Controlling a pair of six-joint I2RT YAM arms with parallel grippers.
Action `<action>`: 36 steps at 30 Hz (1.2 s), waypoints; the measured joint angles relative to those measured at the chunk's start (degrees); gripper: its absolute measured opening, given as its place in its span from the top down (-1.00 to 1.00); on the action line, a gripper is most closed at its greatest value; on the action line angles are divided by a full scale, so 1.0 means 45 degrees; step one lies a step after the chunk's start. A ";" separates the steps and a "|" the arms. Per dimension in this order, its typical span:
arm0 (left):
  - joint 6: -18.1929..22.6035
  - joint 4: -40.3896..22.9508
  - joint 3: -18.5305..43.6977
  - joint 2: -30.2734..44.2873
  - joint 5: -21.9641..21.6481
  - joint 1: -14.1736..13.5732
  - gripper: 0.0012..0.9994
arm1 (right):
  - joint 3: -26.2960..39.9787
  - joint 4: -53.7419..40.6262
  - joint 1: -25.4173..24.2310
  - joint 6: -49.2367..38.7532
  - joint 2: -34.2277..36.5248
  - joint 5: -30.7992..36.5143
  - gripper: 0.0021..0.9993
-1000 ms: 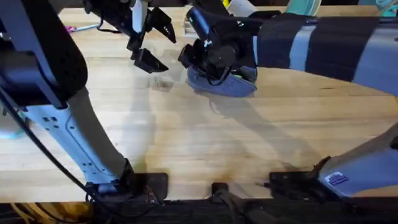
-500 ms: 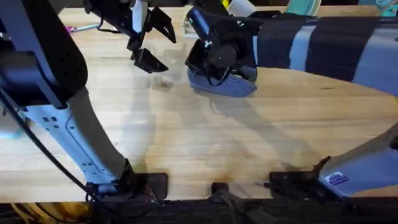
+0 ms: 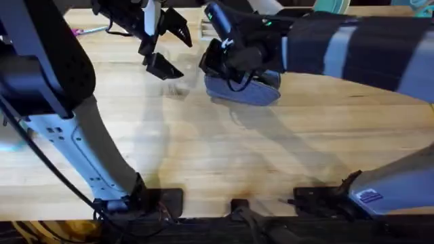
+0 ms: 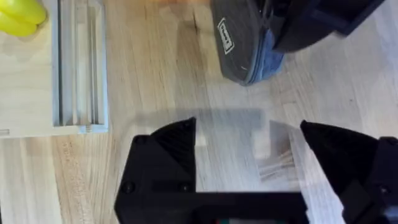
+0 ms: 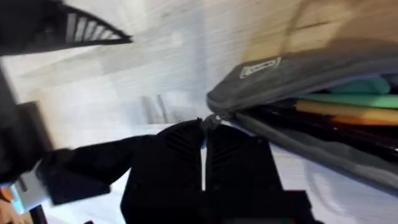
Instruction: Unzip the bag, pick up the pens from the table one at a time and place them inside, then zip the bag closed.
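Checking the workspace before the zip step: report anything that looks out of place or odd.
Nothing looks spilled or damaged. The blue-grey fabric pencil pouch lies flat on the light wooden table, gaping open with coloured pens inside. The right pincer is shut at the zipper's end; the left pincer hovers open, empty, beside the pouch.

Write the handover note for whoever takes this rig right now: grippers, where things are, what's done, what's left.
Right gripper: shut at the end of the bag's zipper, apparently on the pull.
Left gripper: open, empty, hovering over the table just beside the bag.
Bag: at the far middle of the table, unzipped and gaping; the right wrist view shows teal, yellow and orange items already inside.
Pens: a thin pink-and-blue pen-like item lies on the table at the far left.
Done: bag opened and partly loaded, as far as can be seen.
Left: check for stray pens, then zip the bag closed.
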 joint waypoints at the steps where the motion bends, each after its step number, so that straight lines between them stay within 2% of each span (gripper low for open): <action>1: 0.0000 -0.0003 0.0000 0.0000 0.0000 0.0000 -0.99 | 0.0000 0.0003 0.0000 -0.0205 -0.0268 0.0000 0.94; 8: 0.0000 -0.0005 0.0000 0.0000 0.0019 0.0000 -0.99 | -0.0005 -0.0327 -0.0015 -0.1434 -0.1878 0.0053 0.94; 18: -0.0140 -0.0243 0.0000 0.0000 0.0772 -0.0116 -0.99 | -0.0005 -0.0541 -0.0010 -0.2222 -0.2129 0.0000 0.94; 22: -0.0705 -0.0618 0.0000 0.0000 0.0896 -0.0433 -0.99 | -0.0005 -0.0541 -0.0021 -0.2290 -0.2129 0.0005 0.94; 31: -0.1555 -0.1112 0.0000 0.0579 0.1089 -0.1589 -0.99 | -0.0005 -0.0536 -0.0267 -0.2295 -0.2129 -0.0020 0.94; 36: -0.1863 -0.1112 0.0000 0.0831 0.1466 -0.1729 -0.99 | -0.0005 -0.0724 -0.0290 -0.2296 -0.2129 -0.0055 0.94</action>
